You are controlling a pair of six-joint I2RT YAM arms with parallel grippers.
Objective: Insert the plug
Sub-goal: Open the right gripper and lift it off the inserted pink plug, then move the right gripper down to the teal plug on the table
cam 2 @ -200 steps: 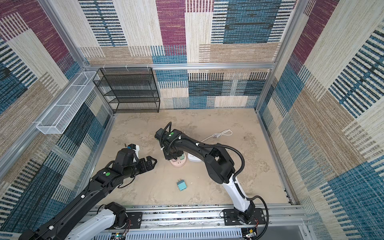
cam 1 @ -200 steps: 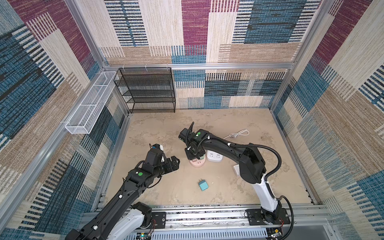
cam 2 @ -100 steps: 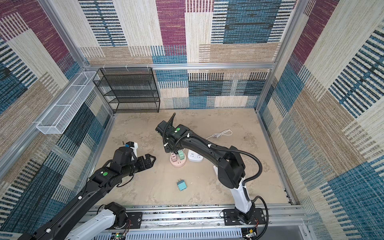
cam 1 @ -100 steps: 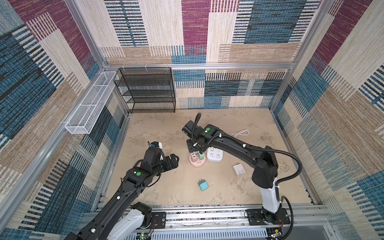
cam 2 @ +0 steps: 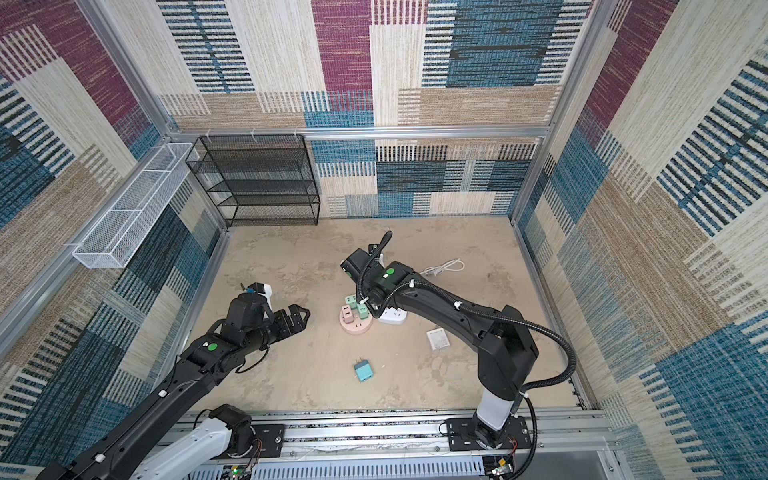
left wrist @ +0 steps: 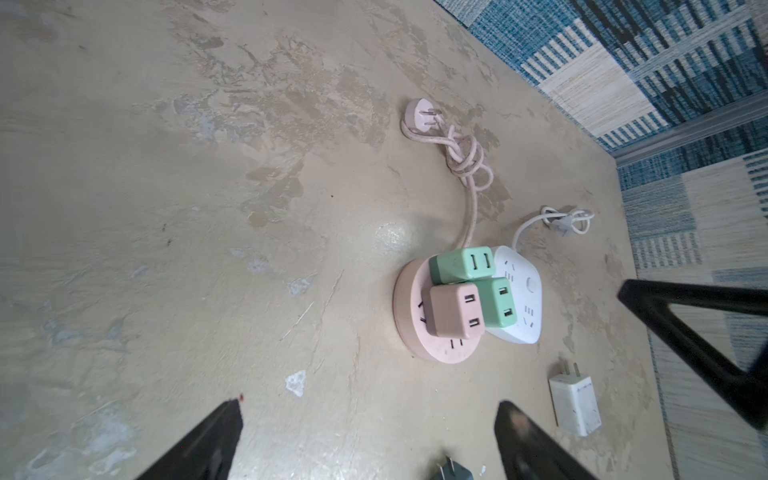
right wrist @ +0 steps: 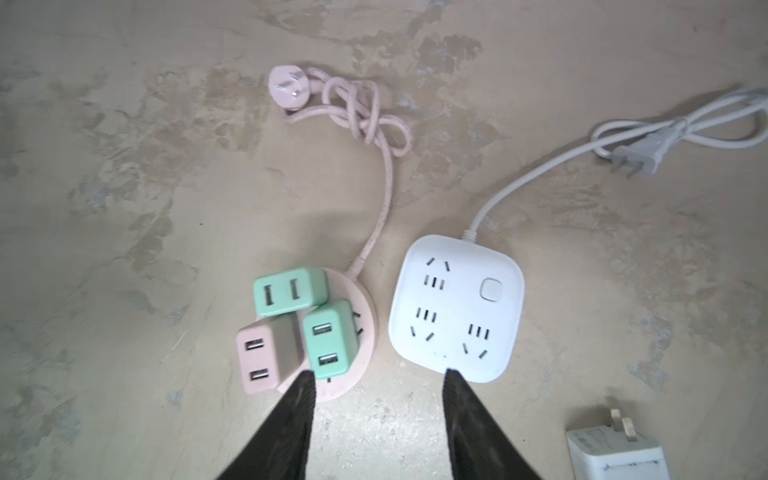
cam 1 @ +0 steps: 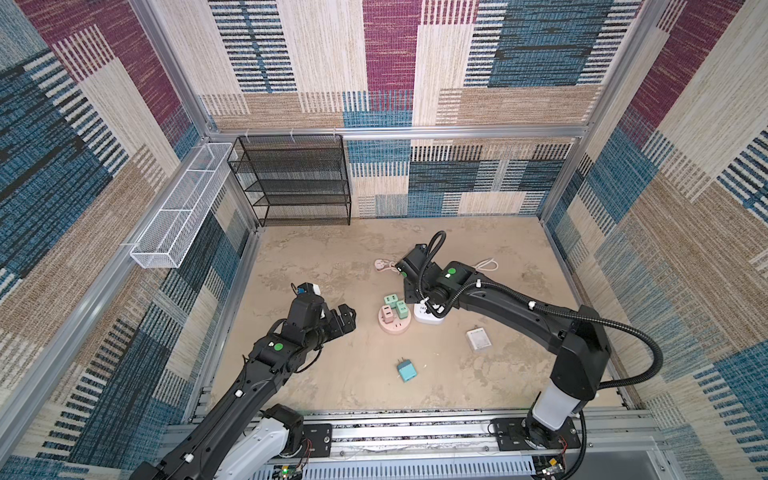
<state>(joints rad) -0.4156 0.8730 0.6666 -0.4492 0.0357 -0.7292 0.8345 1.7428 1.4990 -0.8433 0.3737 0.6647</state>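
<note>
Both sets of jaws stand released and empty. The left gripper (cam 1: 347, 319) is spread wide at centre-left, and the right gripper (right wrist: 378, 374) is parted above the gap between the pink round power strip (right wrist: 368, 332) and the white square power strip (right wrist: 457, 307). One green adapter (right wrist: 291, 291), a second green adapter (right wrist: 330, 340) and a pink adapter (right wrist: 266, 357) sit plugged into the pink strip. Two seem left to insert: the teal adapter (cam 1: 406, 370), lower centre, and the white adapter (cam 1: 478, 339) to its upper right. Both lie loose on the floor (cam 1: 332, 257). The white strip's sockets are bare.

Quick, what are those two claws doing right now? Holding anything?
Left gripper: open, holding nothing.
Right gripper: open, holding nothing.
</note>
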